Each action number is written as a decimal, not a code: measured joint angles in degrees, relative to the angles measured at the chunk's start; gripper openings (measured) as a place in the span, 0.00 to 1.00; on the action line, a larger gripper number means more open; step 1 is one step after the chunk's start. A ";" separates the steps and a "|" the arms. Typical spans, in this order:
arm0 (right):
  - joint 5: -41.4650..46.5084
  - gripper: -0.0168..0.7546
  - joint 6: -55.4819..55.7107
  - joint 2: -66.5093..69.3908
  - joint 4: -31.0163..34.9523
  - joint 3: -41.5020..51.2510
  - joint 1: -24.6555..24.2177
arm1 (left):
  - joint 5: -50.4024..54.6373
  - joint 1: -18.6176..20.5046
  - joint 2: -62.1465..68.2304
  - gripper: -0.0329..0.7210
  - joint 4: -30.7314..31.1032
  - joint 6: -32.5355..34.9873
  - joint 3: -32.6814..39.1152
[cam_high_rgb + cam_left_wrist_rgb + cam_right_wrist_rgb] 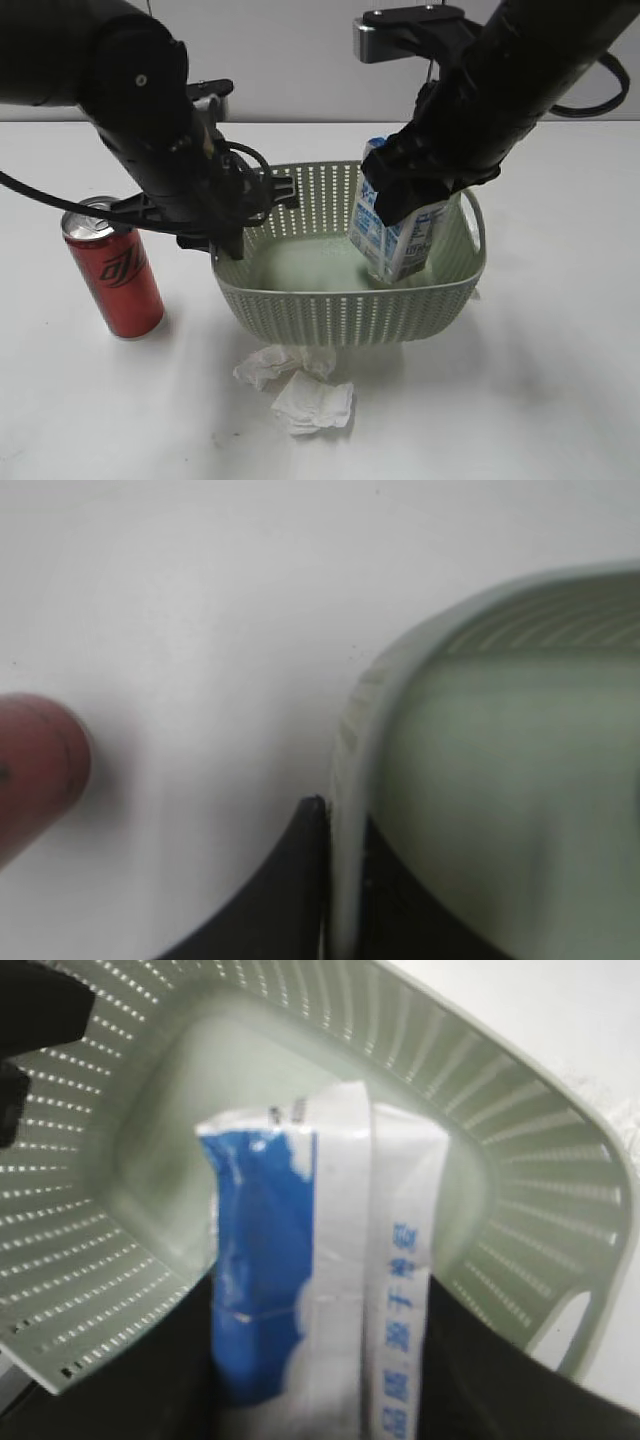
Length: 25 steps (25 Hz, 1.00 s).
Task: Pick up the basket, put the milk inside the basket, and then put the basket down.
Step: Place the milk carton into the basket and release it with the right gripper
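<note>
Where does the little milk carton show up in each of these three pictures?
Exterior view: the milk hangs right of centre, inside the basket, held at its top by the right gripper.
Left wrist view: not in it; only the basket's corner and a blurred red can.
Right wrist view: centre and bottom, filling the foreground.
Shared landmark: the green basket.

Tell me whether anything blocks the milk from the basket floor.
Nothing visible does. The milk, clamped in the right tool, hangs inside the basket, whose floor below it is bare. The left tool grips the basket's left rim, clear of that path.
</note>
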 joint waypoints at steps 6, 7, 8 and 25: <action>-2.73 0.41 0.05 0.59 -0.29 1.53 0.00 | -0.01 0.27 0.00 0.05 -0.32 -0.13 0.00; -2.74 0.44 0.05 0.68 -0.29 1.53 0.00 | -0.05 0.27 0.00 0.05 -0.32 -0.13 0.00; -3.06 0.49 0.05 0.74 -0.29 1.53 0.00 | -0.05 0.27 0.00 0.05 -0.32 -0.13 0.00; -1.04 0.80 3.21 -11.97 -6.03 1.43 -5.34 | 1.11 0.21 0.57 0.06 0.65 0.23 0.27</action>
